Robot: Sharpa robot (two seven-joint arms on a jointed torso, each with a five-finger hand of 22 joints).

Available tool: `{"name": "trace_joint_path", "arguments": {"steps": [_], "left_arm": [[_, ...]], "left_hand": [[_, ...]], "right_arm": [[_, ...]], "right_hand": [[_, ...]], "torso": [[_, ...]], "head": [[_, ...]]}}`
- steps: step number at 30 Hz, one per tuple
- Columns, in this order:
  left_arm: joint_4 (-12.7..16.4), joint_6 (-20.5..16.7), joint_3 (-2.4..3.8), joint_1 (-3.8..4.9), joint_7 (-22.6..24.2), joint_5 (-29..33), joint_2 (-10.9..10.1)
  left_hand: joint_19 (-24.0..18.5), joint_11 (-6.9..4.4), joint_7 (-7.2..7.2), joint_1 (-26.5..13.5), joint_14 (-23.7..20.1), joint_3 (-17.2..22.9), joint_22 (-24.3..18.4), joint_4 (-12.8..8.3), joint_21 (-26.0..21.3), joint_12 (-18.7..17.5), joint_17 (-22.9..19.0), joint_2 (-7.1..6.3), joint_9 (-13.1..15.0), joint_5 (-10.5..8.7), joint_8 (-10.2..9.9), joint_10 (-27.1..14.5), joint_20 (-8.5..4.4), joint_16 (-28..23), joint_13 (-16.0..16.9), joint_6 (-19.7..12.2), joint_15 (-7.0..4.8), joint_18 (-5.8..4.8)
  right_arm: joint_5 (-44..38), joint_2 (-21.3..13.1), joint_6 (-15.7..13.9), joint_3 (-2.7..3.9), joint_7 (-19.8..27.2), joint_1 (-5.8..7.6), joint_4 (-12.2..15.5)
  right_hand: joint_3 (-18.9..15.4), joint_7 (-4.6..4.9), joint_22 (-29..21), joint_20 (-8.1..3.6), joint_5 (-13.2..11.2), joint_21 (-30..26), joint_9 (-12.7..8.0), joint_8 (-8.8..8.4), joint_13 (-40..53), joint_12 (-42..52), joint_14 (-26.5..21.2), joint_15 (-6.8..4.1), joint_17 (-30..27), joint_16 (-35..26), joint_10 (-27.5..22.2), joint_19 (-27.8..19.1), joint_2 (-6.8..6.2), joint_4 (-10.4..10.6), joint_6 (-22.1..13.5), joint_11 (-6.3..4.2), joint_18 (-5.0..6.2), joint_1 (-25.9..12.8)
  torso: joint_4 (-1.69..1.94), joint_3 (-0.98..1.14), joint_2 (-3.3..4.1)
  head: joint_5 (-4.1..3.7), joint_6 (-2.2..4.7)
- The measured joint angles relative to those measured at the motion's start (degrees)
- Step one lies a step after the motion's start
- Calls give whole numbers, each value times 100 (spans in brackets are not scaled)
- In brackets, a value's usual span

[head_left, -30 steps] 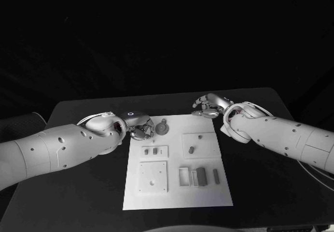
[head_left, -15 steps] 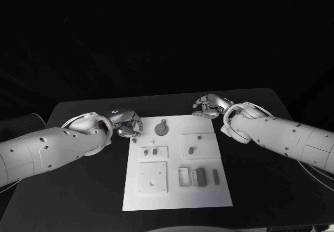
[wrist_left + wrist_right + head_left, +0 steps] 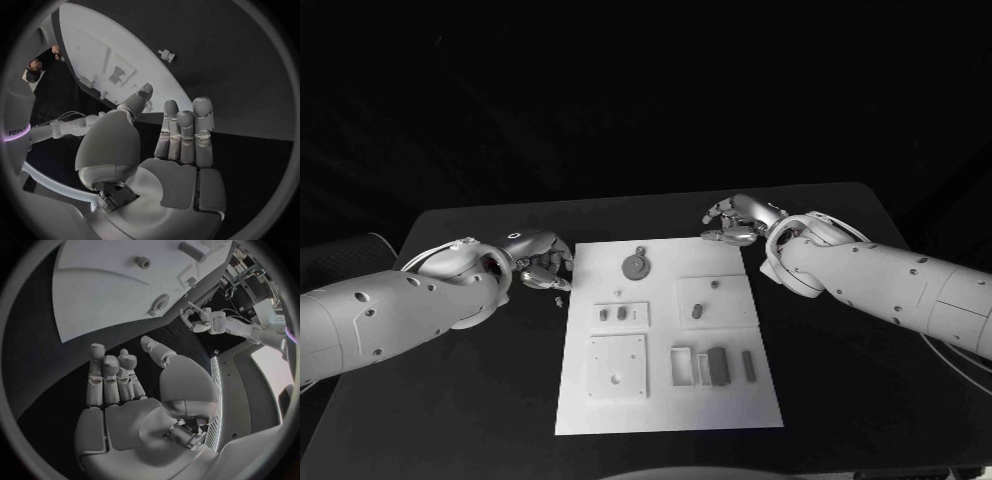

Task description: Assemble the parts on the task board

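Note:
The white task board [image 3: 668, 400] lies in the middle of the black table. On it are a round grey part [image 3: 636, 265], a small peg [image 3: 715, 284], an oblong part [image 3: 697, 312] and a dark block [image 3: 718, 365]. A small part [image 3: 560, 300] lies on the table just off the board's left edge, and it shows in the left wrist view [image 3: 166, 55] too. My left hand [image 3: 542, 262] hovers over the table left of the board's far corner, its palm [image 3: 178, 165] empty and fingers bent. My right hand [image 3: 737, 222] is beyond the board's far right corner, fingers [image 3: 106, 375] apart, holding nothing.
Raised square plates [image 3: 617, 365] and a frame with slots [image 3: 687, 366] sit on the board's near half. Bare black table [image 3: 862, 400] surrounds the board on all sides. In the right wrist view the board [image 3: 94, 295] and my left hand [image 3: 199, 320] appear across from my right hand.
My left hand has drawn back leftward from beside the round part, off the board and over the table. The right hand has hardly moved.

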Motion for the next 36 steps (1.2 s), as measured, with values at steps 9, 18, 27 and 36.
{"name": "trace_joint_path", "arguments": {"steps": [9, 18, 27, 36], "left_arm": [[216, 59, -1, -53, -275, -257, -239], [381, 237, -3, -133, -467, -491, -523], [575, 395, -3, -199, -584, -672, -762], [567, 311, -2, -304, -577, -710, -800]], "left_hand": [[122, 116, 80, 40, 66, -121, 63, -34, -44, -1168, 90, -97, 275, 0, 222, 48, 68, 0, -876, -58, 80, 2], [144, 118, 83, 341, 115, -3, 118, -152, -68, -1475, 113, -37, 296, 0, 340, 107, 59, -17, -1072, -58, 91, 2], [158, 137, 80, 363, 116, -12, 153, -216, -70, -1585, 140, -59, 312, 0, 427, 126, 74, -28, -1125, -58, 92, 3], [157, 137, 53, 317, 135, -31, 159, -204, -94, -1611, 139, -105, 319, 0, 427, 126, 74, -38, -1131, -82, 111, 3]], "right_arm": [[0, -32, 0, -1, 0, -11, 11], [1, -50, 0, 0, 0, -15, 18], [2, -59, 0, 0, 0, -23, 28], [2, -53, -1, 0, 0, -28, 28]], "right_hand": [[0, -8, 0, 0, 0, 0, 0, 0, -6, 0, -1, 1, 0, 20, 9, 0, 0, 0, -6, -9, -3, 0], [0, 23, 0, 0, 0, 0, 0, 0, -5, 0, -2, 2, 0, 20, 9, 0, 0, 0, 2, -9, -6, 0], [0, 22, 0, 0, 0, 0, 0, 0, -5, 0, -9, 9, 0, 20, 9, 0, 0, 0, 2, -10, -8, 0], [0, 21, 0, 0, 0, 0, 0, 0, -4, 23, -10, 10, 0, 20, 9, 0, 0, 0, 2, -10, -10, 0]], "torso": [[-10, -2, 0], [-10, -1, 0], [-9, -3, 0], [-5, -5, 0]], "head": [[69, 12], [131, 18], [193, -1], [230, -9]]}}
